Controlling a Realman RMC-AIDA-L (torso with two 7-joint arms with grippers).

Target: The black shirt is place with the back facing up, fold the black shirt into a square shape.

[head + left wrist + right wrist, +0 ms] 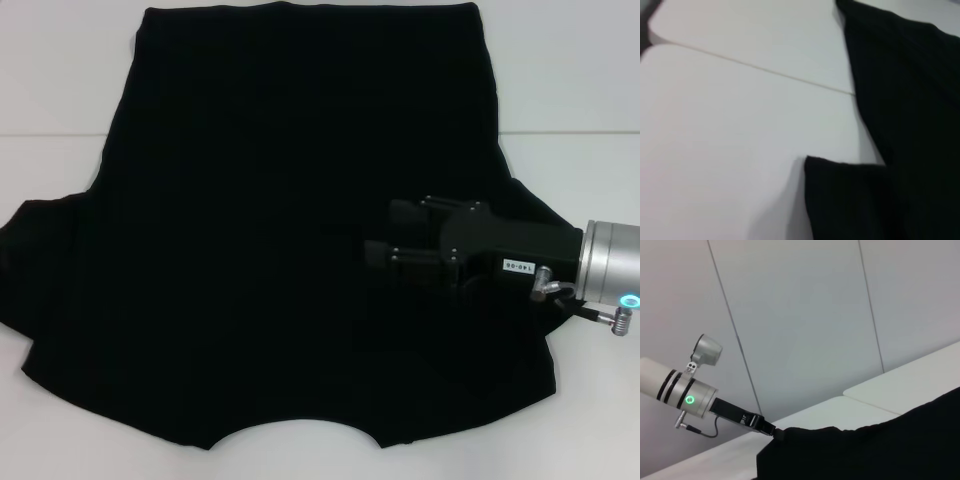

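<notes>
Black shirt [250, 230] spread flat on table [60, 80] — right gripper [380, 240] above it

black shirt [250, 250] hem cut off, right claw [385, 245] fingertips indistinct against cloth

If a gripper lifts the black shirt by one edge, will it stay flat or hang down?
The black shirt probably hangs down limp: it is thin cloth lying flat, with wavy edges. It probably slides on the smooth white table when pushed, bunching rather than moving whole. The right gripper is over it.

The black shirt [250, 250] lies spread flat on the white table [60, 80]; the right hand [385, 245] reaches over it.
</notes>
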